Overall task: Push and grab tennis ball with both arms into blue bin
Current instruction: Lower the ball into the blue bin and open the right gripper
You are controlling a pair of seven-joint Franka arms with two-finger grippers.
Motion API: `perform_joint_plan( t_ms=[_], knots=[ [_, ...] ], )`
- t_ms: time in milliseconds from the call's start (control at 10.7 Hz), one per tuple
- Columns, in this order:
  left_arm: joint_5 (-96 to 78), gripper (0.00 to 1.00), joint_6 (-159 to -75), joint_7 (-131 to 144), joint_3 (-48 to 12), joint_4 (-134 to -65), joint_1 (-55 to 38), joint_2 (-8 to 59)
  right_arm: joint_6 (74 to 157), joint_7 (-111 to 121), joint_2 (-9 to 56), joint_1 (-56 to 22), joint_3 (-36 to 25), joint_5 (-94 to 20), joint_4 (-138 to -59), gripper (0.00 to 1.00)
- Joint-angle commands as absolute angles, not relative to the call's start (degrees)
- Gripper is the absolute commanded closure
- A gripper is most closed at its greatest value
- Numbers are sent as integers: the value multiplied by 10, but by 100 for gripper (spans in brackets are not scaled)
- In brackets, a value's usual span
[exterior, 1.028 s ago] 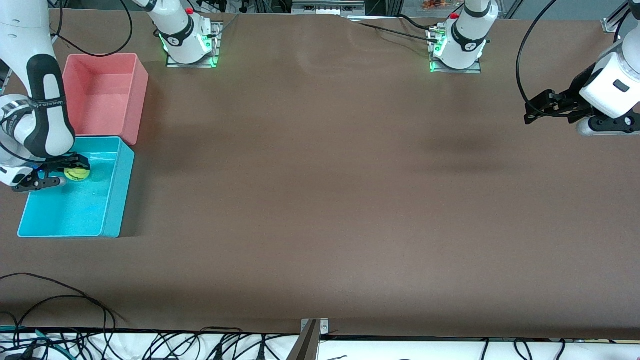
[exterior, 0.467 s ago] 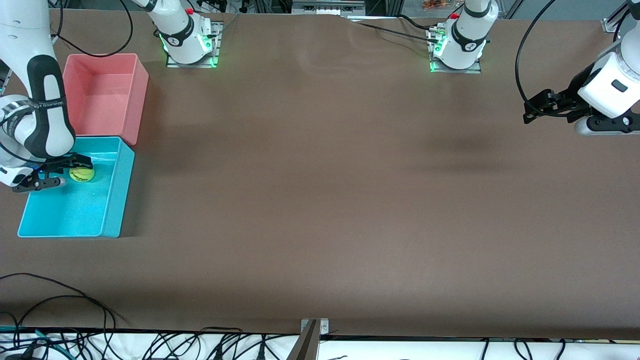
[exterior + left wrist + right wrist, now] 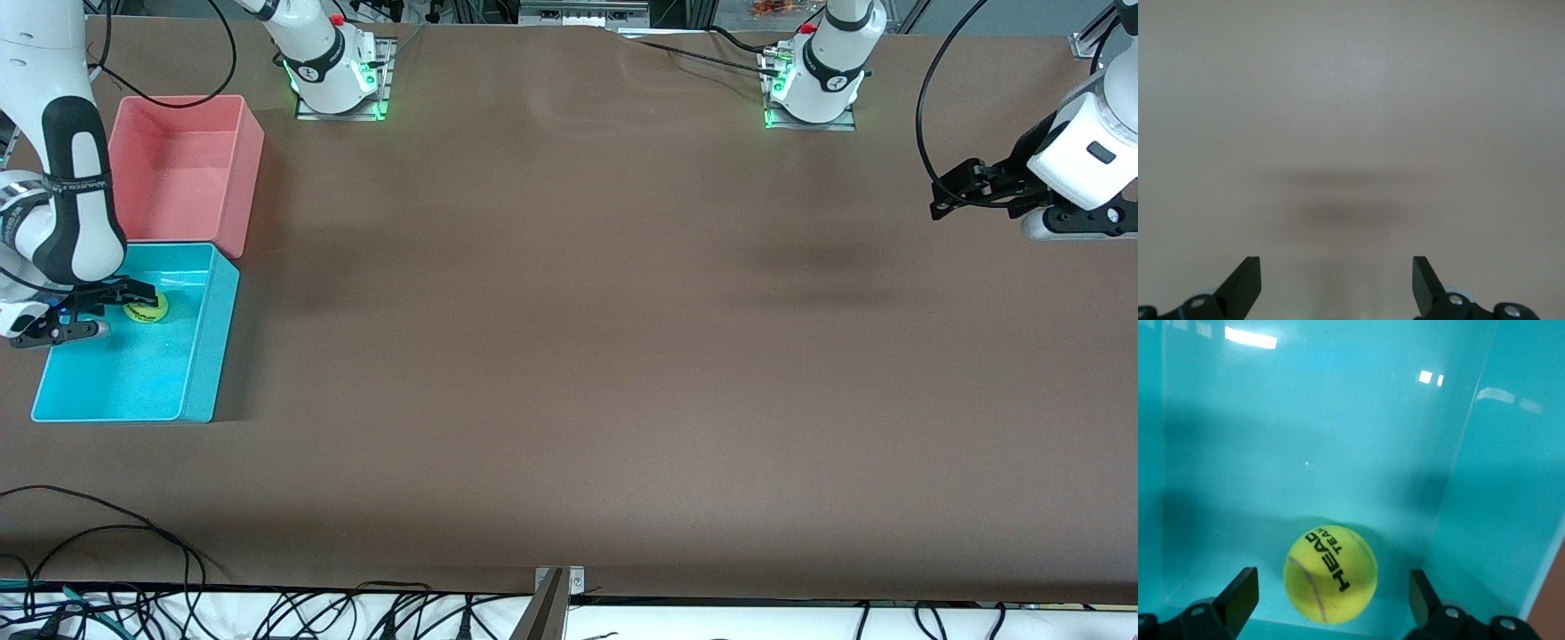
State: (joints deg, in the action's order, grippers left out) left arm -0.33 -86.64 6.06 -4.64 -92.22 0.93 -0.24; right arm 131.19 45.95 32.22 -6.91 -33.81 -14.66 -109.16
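The tennis ball [image 3: 148,308] lies on the floor of the blue bin [image 3: 203,373], close to the wall nearest the pink bin. In the right wrist view the ball [image 3: 1330,573] shows dark print and a curved seam on the bin's floor [image 3: 1305,440]. My right gripper [image 3: 124,309] hangs over the bin, open, one finger on each side of the ball with a gap on both sides [image 3: 1333,588]. My left gripper [image 3: 938,201] is open and empty over bare table at the left arm's end; its wrist view [image 3: 1337,280] shows only table.
A pink bin [image 3: 242,191], empty, stands against the blue bin, farther from the front camera. Both bins sit at the right arm's end of the brown table. Black cables [image 3: 107,533] lie along the table's front edge.
My right gripper has drawn back a little from the ball toward the table's end. The ball has rolled slightly toward the table's middle inside the bin. The left arm has hardly moved.
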Motion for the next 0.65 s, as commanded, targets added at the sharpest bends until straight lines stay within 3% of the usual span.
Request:
perform_joint_plan(
  t_ms=[0,280,561],
  knots=[
    [2,0,-852,65,-46,-903,5,5,1239,457,316,-69,-334,-161,-1041,0],
    [2,0,-852,64,-46,-903,5,5,1193,442,300,-88,-333,-161,-998,0],
    [2,0,-852,64,-45,-903,5,5,1093,411,301,-110,-333,-160,-901,0]
  ],
)
